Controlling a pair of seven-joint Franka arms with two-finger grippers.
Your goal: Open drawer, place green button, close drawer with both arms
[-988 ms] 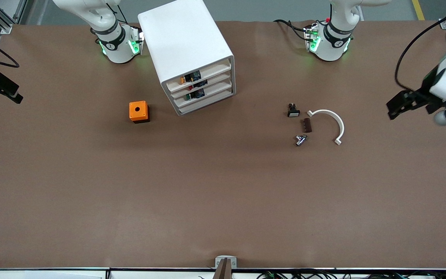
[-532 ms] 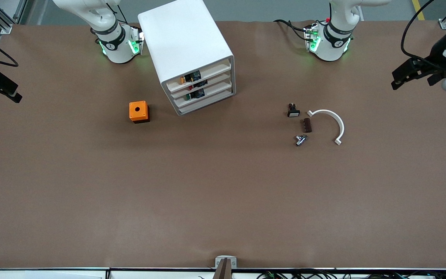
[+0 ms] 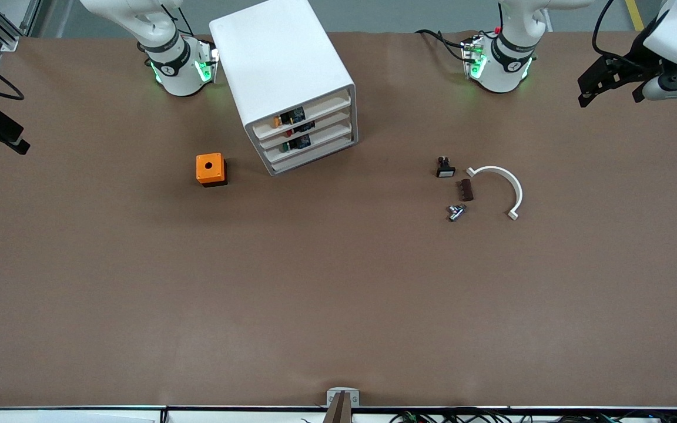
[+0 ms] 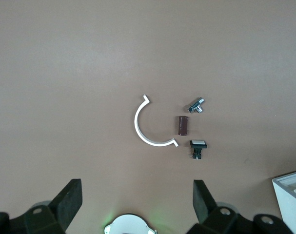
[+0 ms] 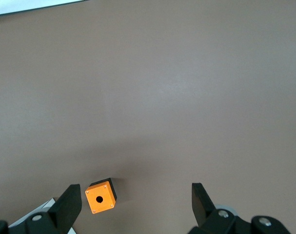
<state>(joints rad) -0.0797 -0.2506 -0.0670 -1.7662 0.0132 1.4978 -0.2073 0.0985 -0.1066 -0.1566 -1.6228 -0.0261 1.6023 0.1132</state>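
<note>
The white cabinet (image 3: 282, 64) stands near the right arm's base, and all its tiers look pushed in. The drawer (image 3: 315, 143), third from the top, holds the green-capped button (image 3: 287, 147) at its front opening. My left gripper (image 3: 588, 88) hangs open and empty over the table's corner at the left arm's end. In the left wrist view the left gripper (image 4: 136, 200) shows wide-spread fingers (image 4: 72, 197) with bare table between them. My right gripper (image 3: 6, 138) is open over the table edge at the right arm's end. Between the right gripper's (image 5: 134, 202) fingers I see table, with the orange cube close to the left one.
An orange cube with a hole (image 3: 210, 169) (image 5: 101, 196) sits beside the cabinet, toward the right arm's end. Nearer the left arm lie a black switch with a white face (image 3: 445, 168), a brown block (image 3: 466, 190), a metal fitting (image 3: 456, 212) and a white arc (image 3: 503, 185).
The left gripper has swung away from the small parts toward the table's corner by the left arm's base. The right gripper has barely shifted. Nothing on the table moved.
</note>
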